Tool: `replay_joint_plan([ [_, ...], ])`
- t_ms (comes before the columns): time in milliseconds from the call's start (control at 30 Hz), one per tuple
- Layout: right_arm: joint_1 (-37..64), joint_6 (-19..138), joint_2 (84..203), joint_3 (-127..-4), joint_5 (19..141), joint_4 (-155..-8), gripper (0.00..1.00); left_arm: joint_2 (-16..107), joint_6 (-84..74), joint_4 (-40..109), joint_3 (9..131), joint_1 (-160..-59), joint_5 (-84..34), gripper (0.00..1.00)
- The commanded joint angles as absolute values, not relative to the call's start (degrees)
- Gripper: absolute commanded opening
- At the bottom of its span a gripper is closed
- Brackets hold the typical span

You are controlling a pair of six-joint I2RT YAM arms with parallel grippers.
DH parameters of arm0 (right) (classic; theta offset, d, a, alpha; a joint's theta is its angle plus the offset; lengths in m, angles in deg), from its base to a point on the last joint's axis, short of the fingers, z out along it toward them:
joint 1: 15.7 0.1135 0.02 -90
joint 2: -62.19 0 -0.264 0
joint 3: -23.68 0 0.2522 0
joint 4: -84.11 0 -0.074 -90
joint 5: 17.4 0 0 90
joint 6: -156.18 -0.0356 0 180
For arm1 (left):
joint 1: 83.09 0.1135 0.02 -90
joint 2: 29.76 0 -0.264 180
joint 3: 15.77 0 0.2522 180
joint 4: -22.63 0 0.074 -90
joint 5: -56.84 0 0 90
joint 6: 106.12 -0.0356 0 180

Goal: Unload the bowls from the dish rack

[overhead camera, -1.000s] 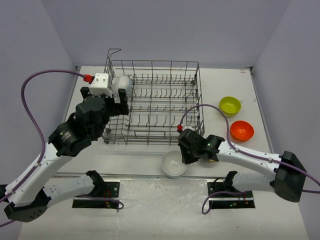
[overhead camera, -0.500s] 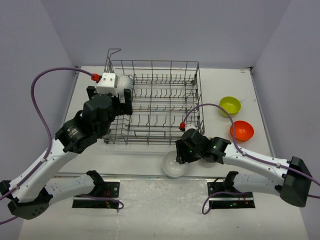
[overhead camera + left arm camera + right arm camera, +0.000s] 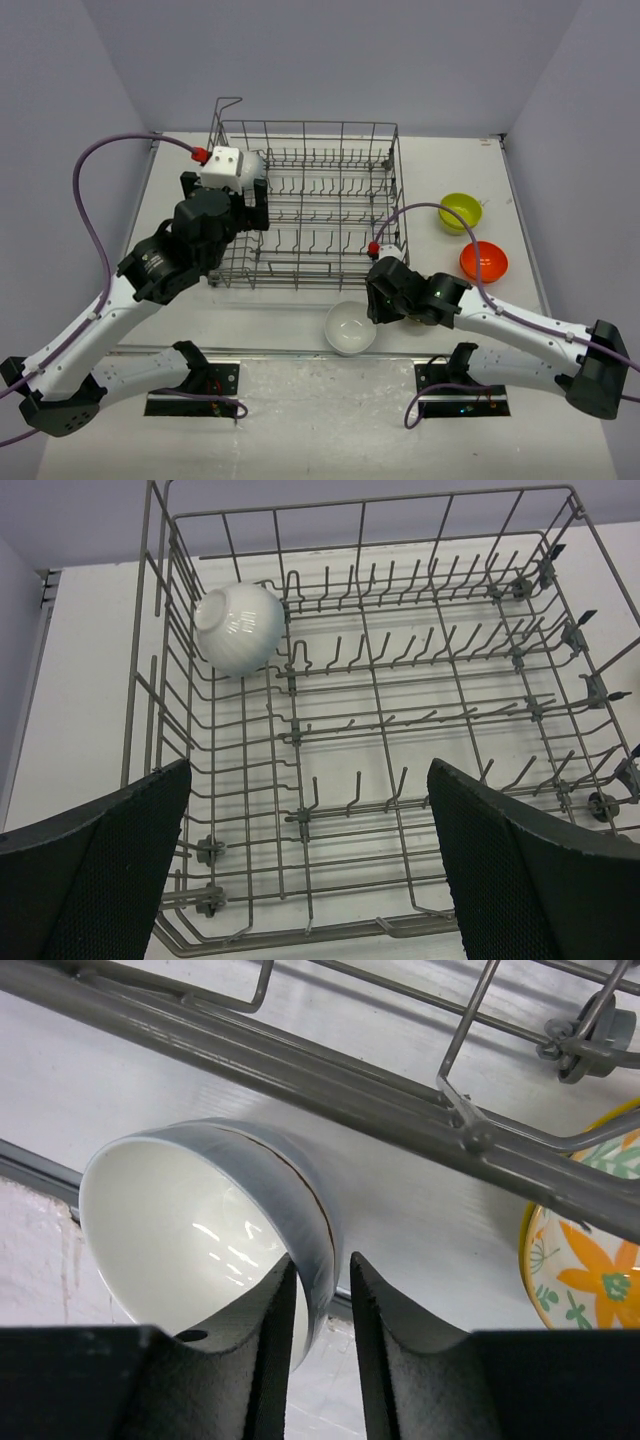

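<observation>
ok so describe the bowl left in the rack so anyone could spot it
Start at the grey wire rack mid-table. In its far left corner, a white bowl leans on its side against the wires. It is the only bowl inside the rack.

A white table point(image 3: 445, 160) fills a plain booth. A pale lilac back wall point(image 3: 340, 60) and side walls point(image 3: 60, 110) close it in. Light is soft and even.

White-shelled left arm point(image 3: 100, 310) and right arm point(image 3: 510, 320), black round joint housings. Purple cable point(image 3: 85, 180) into red plug point(image 3: 201, 155). White boxy wrist block point(image 3: 232, 168). Left gripper point(image 3: 308, 770) black, mesh-textured.
</observation>
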State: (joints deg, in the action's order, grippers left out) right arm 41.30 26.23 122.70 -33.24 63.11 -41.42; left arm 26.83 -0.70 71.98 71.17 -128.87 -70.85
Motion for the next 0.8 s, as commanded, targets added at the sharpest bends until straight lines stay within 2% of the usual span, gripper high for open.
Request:
replay_joint_plan([
  [0, 41.35, 26.01, 120.47, -35.26, 61.53, -39.85, 0.29, 27.10, -1.35, 69.35, 70.41, -128.89, -70.25, 1.00],
  [267, 41.43, 26.01, 123.18, -32.54, 65.13, -43.80, 0.18, 28.33, -0.47, 68.38, 69.88, -128.89, -69.28, 1.00],
  [567, 41.52, 26.36, 121.88, -34.55, 63.82, -42.23, 0.18, 34.38, 1.02, 65.75, 70.58, -128.80, -69.71, 1.00],
  [600, 41.52, 26.54, 121.61, -35.08, 63.55, -41.70, 0.20, 35.53, 1.02, 66.09, 71.37, -128.54, -70.15, 1.00],
  [633, 41.43, 26.54, 121.26, -35.60, 63.29, -41.09, 0.35, 37.02, 1.02, 66.53, 73.29, -128.10, -70.68, 1.00],
  [667, 41.43, 26.71, 120.30, -36.65, 62.94, -39.69, 0.42, 39.82, 0.76, 67.23, 74.18, -127.92, -72.25, 1.00],
  [700, 41.52, 26.80, 119.68, -37.19, 62.15, -38.98, 0.47, 41.32, 0.06, 67.41, 75.14, -127.57, -73.05, 1.00],
  [767, 41.43, 27.15, 118.01, -38.42, 61.36, -36.70, 0.50, 45.79, -0.73, 68.29, 78.57, -126.25, -74.63, 1.00],
])
